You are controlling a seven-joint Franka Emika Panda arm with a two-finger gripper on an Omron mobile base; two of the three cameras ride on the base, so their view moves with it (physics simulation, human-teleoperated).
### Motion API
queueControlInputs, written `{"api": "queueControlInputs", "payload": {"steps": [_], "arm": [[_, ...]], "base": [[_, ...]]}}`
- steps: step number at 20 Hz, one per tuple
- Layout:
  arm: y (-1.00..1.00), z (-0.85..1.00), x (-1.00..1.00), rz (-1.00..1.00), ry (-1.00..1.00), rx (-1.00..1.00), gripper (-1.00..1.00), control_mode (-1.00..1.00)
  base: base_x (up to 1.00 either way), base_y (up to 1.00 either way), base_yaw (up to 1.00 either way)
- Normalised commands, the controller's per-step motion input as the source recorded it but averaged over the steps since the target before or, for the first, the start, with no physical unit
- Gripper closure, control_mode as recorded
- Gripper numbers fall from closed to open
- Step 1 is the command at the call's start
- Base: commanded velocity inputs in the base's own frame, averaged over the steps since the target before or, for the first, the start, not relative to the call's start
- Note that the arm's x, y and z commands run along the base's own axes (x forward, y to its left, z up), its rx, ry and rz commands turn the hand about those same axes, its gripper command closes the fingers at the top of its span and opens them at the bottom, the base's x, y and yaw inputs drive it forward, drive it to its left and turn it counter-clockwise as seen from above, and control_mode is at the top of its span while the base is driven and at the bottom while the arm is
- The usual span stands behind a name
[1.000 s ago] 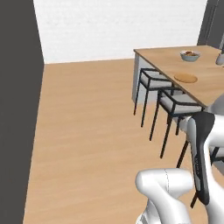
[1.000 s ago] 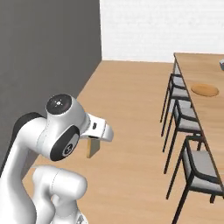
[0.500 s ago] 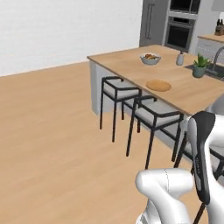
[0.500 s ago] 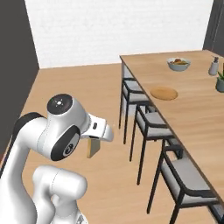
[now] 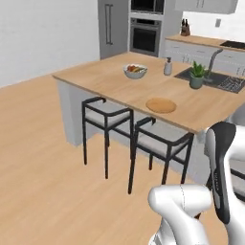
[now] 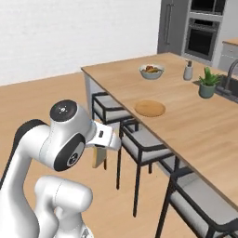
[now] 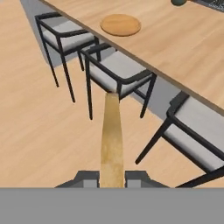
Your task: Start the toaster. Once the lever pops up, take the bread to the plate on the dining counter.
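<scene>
1. While the base faces the dining counter [image 5: 110, 81], the gripper [image 7: 112, 177] is clenched on the bread [image 7: 112, 140], its two dark tips pressed to the flat faces of the slice at its near end.
2. Seen edge-on from the hand, the bread sticks straight out from the fingers over the wood floor, short of the counter; the right base view shows it hanging below the wrist [image 6: 99, 155].
3. The plate [image 5: 161, 105] lies bare near the counter's front edge, above the second black stool, with a grey fruit bowl [image 5: 135, 71] farther back toward the far edge.
4. By the look of it, the toaster step is done and this is the carry to the plate, well along but not yet over the counter.
5. Toast should be light, stiff and brittle, and its dry crust ought to give the pads fair friction.
6. Holding it by one end leaves most of the slice free to swing, so I would expect it to pivot or crack under a jolt; a hold nearer the middle of the faces would be steadier.
7. Lowering it flat and close over the plate before letting go seems the safer finish.
</scene>
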Motion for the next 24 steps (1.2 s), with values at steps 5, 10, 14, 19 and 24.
{"api": "queueControlInputs", "payload": {"steps": [5, 10, 14, 19, 24], "arm": [[0.0, 0.0, 0.0, 0.0, 0.0, 0.0, 1.0, 1.0], [0.0, 0.0, 0.0, 0.0, 0.0, 0.0, 1.0, 1.0], [0.0, 0.0, 0.0, 0.0, 0.0, 0.0, 1.0, 1.0], [0.0, 0.0, 0.0, 0.0, 0.0, 0.0, 1.0, 1.0], [0.0, 0.0, 0.0, 0.0, 0.0, 0.0, 1.0, 1.0]], "base": [[0.73, 0.94, -0.46], [0.66, 0.94, -0.44], [0.7, 0.75, -0.49], [0.73, 0.71, -0.52], [0.63, 0.53, -0.49]]}}
